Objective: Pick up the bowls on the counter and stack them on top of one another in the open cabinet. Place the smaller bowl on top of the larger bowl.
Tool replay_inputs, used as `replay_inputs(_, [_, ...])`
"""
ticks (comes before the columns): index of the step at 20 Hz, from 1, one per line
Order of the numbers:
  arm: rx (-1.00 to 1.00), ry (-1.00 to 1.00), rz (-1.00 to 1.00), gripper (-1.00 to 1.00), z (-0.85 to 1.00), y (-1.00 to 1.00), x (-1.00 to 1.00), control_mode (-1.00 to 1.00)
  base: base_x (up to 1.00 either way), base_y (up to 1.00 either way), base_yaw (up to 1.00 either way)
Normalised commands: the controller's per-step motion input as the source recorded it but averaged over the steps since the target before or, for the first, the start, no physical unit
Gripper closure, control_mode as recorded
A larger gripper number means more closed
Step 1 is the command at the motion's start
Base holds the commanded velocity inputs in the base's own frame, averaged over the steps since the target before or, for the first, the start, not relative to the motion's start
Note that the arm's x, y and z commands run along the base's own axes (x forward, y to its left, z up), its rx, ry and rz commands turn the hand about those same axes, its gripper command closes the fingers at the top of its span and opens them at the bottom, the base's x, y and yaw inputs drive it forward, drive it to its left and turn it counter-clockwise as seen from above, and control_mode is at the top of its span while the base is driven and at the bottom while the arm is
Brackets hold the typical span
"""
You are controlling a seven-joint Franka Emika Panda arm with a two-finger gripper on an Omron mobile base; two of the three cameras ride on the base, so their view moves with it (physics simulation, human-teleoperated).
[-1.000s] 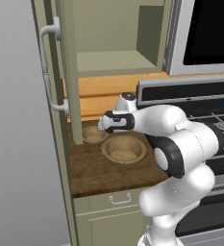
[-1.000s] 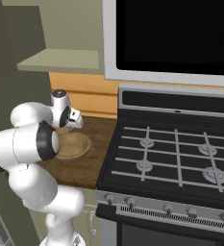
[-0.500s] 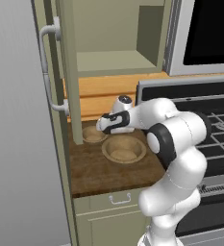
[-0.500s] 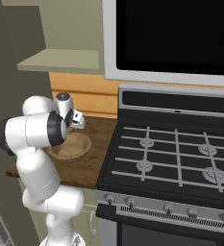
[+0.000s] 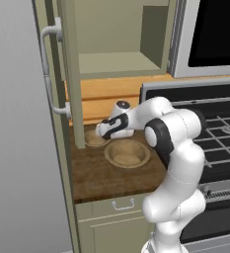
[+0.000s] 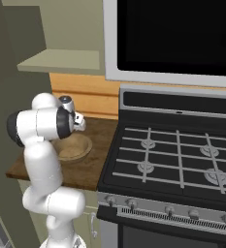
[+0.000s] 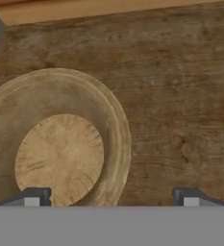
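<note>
The smaller bowl sits on the counter at its back left, close to the orange-wood backsplash and right beside the lower edge of the open cabinet's door, so it is hemmed in on two sides. The gripper hovers directly over it, its jaws spread wide and holding nothing. In the hand view one fingertip stands over the inside of the smaller bowl and the other over bare wood to the outside, so the near rim lies between them; that view also shows the ringed grain of the bowl's floor and a stretch of bare counter running up to the backsplash. The larger bowl rests just beside the smaller one, toward the front and the stove, the two rims near or touching; which, I cannot tell. In front of both, the counter runs bare to its front edge above the drawer. The open cabinet above shows a bare flat shelf. From the right base view the arm hides the smaller bowl; the larger bowl shows beside the black stove, and the cabinet shelf is seen from above.
</note>
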Motion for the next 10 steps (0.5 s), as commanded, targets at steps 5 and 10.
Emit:
replay_inputs(5, [0.00, 0.02, 0.00, -1.00, -0.32, 0.15, 0.21, -1.00, 0.00, 0.00, 0.00])
replay_inputs(10, [0.00, 0.00, 0.00, 1.00, -0.09, 0.13, 0.00, -1.00, 0.00, 0.00, 0.00])
